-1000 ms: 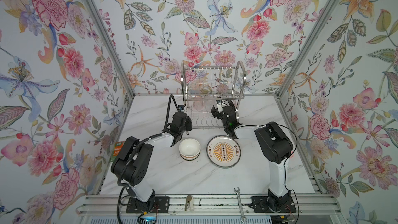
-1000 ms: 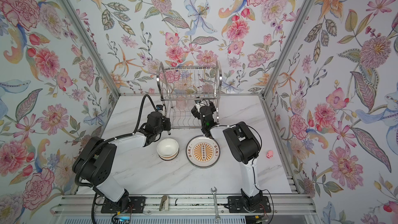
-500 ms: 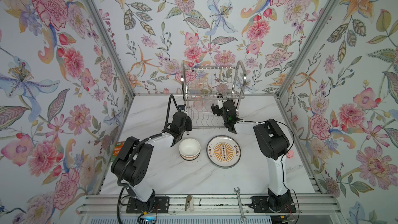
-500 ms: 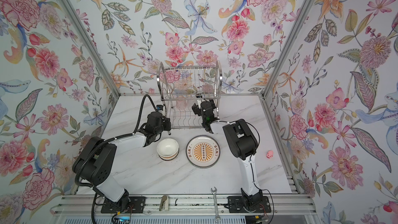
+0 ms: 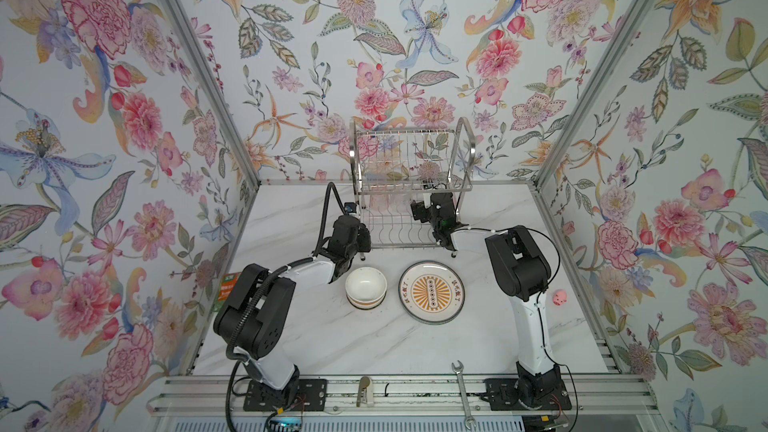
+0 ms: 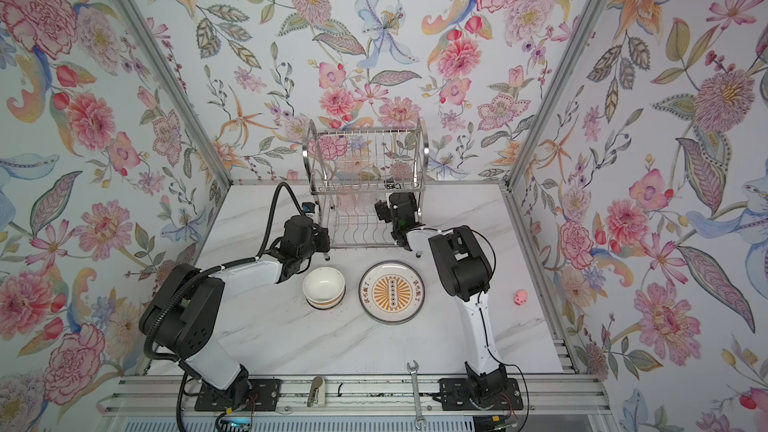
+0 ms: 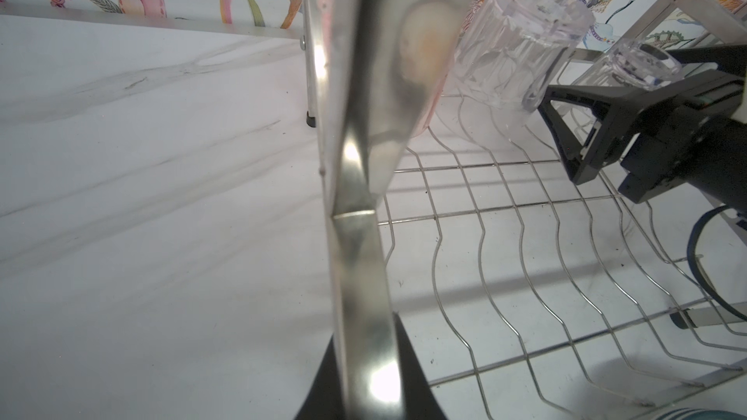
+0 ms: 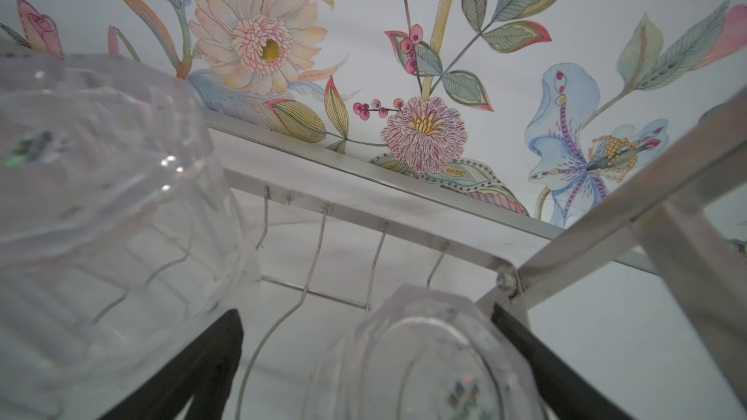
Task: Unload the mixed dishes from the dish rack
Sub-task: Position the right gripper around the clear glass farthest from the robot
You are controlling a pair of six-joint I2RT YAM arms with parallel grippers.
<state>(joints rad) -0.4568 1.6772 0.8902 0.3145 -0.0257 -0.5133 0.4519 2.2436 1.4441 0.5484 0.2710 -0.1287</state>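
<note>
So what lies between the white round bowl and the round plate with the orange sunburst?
Nothing. Both top views show only a narrow bare strip of marble tabletop between bowl and plate.

Both top views hang high above the front edge of the counter (image 5: 332,347). They tilt down toward the back wall from far enough to take in both arms and the whole dish rack (image 5: 411,184), and they share nearly everything. The left wrist camera sits low, very near the rack's side frame (image 7: 355,236), looking across the lower shelf at two clear tumblers (image 7: 521,34) and the right hand (image 7: 606,72). The right wrist camera, closer still, looks forward and slightly down past those same tumblers to the back wall.
</note>
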